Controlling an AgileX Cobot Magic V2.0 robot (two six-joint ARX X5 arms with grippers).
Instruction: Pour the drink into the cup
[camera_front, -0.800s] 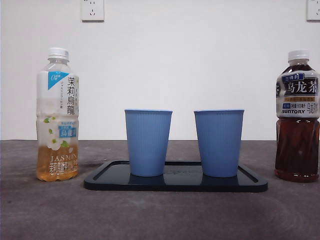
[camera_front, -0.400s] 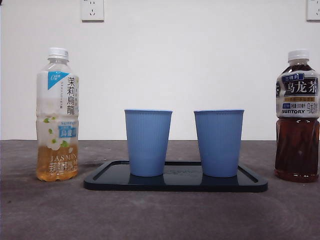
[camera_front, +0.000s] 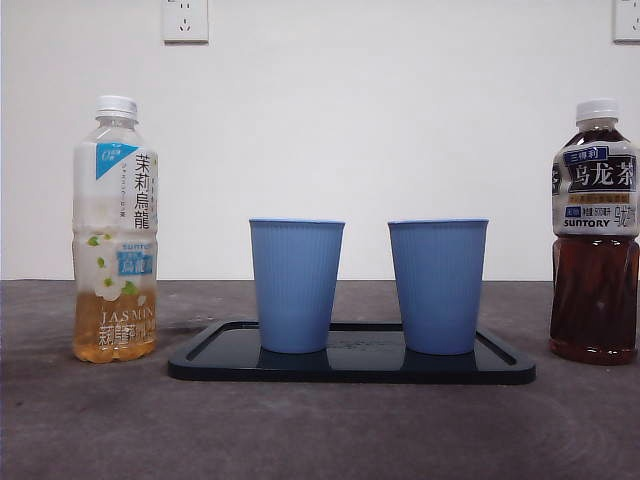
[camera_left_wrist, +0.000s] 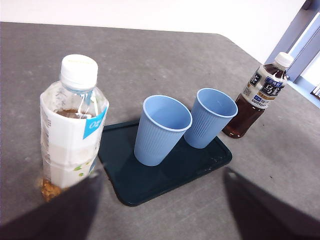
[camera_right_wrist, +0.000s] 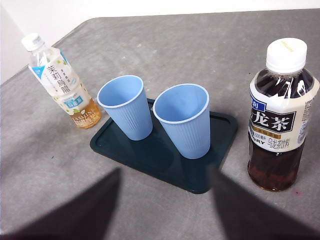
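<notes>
Two blue ribbed cups (camera_front: 296, 285) (camera_front: 437, 285) stand upright side by side on a black tray (camera_front: 350, 368). A capped jasmine tea bottle (camera_front: 115, 230), about a quarter full of pale drink, stands left of the tray. At the right stands a capped bottle of dark oolong tea (camera_front: 595, 235), mostly full. No arm shows in the front view. My left gripper (camera_left_wrist: 160, 215) hovers open, back from the tray, with the jasmine bottle (camera_left_wrist: 70, 125) close by one jaw. My right gripper (camera_right_wrist: 162, 215) is open too, near the oolong bottle (camera_right_wrist: 280, 115) and holding nothing.
The grey table (camera_front: 320, 430) runs to a white wall with power sockets (camera_front: 185, 18) high up. The table's far corner (camera_left_wrist: 225, 37) shows behind the cups in the left wrist view.
</notes>
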